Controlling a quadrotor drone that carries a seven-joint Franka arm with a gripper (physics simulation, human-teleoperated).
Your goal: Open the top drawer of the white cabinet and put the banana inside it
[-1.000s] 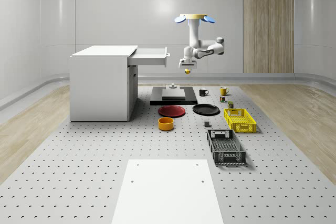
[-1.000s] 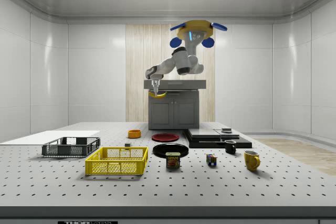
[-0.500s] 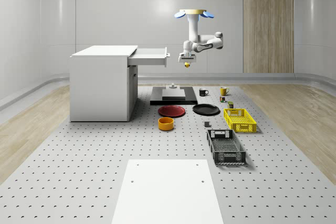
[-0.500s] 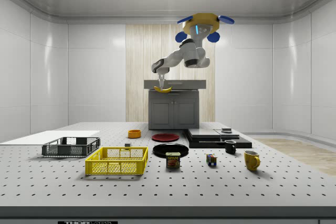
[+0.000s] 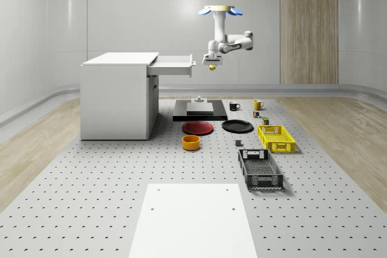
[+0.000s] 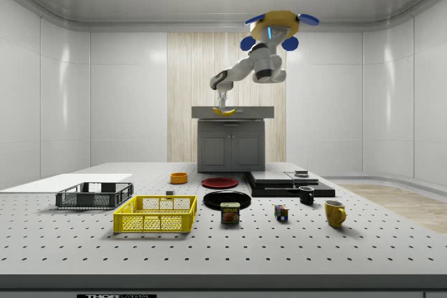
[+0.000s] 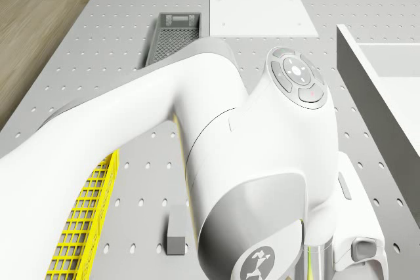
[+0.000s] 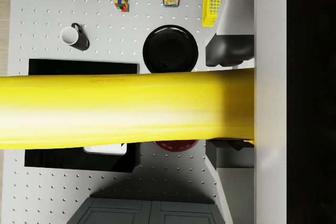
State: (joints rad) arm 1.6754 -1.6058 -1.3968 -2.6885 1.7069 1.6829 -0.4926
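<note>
The white cabinet (image 5: 118, 95) stands on the whole-scene view's left, and its top drawer (image 5: 173, 64) is pulled out toward the right. The drone (image 5: 218, 9) hovers high in the air to the right of the drawer's front, above the black slab. Its arm bends down and leftward. The gripper (image 5: 212, 64) is shut on the yellow banana (image 5: 213, 67), just off the drawer's front edge at about rim height. In the side view the banana (image 6: 224, 111) hangs in front of the drawer front (image 6: 248, 112). In the wrist view the banana (image 8: 126, 108) lies crosswise between the dark fingers (image 8: 228, 51).
On the perforated table lie a black slab (image 5: 200, 112), a red plate (image 5: 198, 127), a black plate (image 5: 237, 125), an orange bowl (image 5: 191, 142), a yellow basket (image 5: 276, 138), a dark crate (image 5: 260, 169), mugs (image 5: 258, 105) and a white sheet (image 5: 192, 222).
The drone and arm have risen, carrying the banana from below the drawer's level up to its rim height and slightly closer to the drawer front.
</note>
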